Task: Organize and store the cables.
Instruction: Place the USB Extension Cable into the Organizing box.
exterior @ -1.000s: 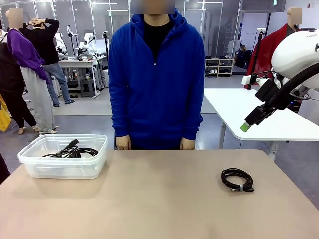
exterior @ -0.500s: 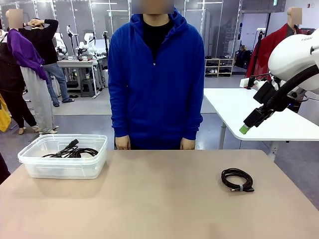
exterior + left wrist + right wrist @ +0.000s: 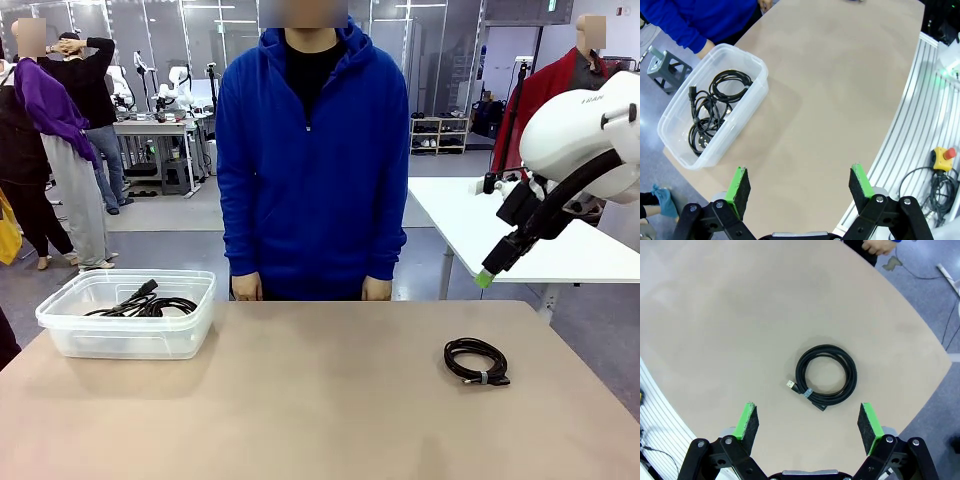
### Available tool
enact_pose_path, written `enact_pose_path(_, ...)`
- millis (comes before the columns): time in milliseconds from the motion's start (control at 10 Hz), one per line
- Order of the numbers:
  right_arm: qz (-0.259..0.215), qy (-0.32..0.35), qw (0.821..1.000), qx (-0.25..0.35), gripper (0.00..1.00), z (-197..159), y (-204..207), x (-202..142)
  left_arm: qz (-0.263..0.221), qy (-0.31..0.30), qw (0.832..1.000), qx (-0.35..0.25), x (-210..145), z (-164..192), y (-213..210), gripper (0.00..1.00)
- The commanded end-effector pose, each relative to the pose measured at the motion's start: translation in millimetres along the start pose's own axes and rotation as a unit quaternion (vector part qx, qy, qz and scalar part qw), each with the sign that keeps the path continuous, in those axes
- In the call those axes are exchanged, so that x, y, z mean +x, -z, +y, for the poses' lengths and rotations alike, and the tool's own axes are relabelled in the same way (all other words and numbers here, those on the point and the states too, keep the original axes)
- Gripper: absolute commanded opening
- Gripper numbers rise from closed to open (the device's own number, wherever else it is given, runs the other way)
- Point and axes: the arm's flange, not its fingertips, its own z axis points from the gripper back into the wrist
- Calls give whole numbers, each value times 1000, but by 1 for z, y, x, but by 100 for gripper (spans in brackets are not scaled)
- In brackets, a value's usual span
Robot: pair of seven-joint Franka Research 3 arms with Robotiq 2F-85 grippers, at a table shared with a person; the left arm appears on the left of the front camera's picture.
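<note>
One thin black cable coil (image 3: 476, 361) with a small tie lies on the table at the right; from the right wrist it is the ring (image 3: 825, 375) straight ahead between the fingers. Several more black cables (image 3: 142, 303) lie tangled in the clear plastic bin (image 3: 72, 335) at the left, seen from above in the left wrist view as cables (image 3: 715, 107) inside the bin (image 3: 752, 101). My right gripper (image 3: 810, 427) hangs open high over the single coil, its green fingertip (image 3: 485, 279) showing at the right. My left gripper (image 3: 799, 189) is open and empty, high over the table's near left.
A person in a blue hoodie (image 3: 312, 160) stands at the far edge, hands (image 3: 247, 288) resting at the table rim. The tan tabletop (image 3: 300, 400) is bare between bin and coil. A white table (image 3: 470, 215) stands behind at the right.
The right arm has drifted slightly left and downward in the front view. The cables, the bin and the person have not moved.
</note>
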Motion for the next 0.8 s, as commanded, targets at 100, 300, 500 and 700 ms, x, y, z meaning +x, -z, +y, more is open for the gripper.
enact_pose_path(100,29,-63,998,6,100,8,17,-15,-1,-2,1000,1,2,-2,-1,100)
enact_pose_path(300,47,-79,996,5,100,10,28,-18,-1,-2,1000,1,2,-2,-1,100)
enact_pose_path(500,56,-88,995,9,100,15,32,-19,-1,-2,1000,1,2,-2,-1,100)
enact_pose_path(700,58,-94,994,11,100,17,34,-19,-1,-2,1000,1,2,-2,-1,100)
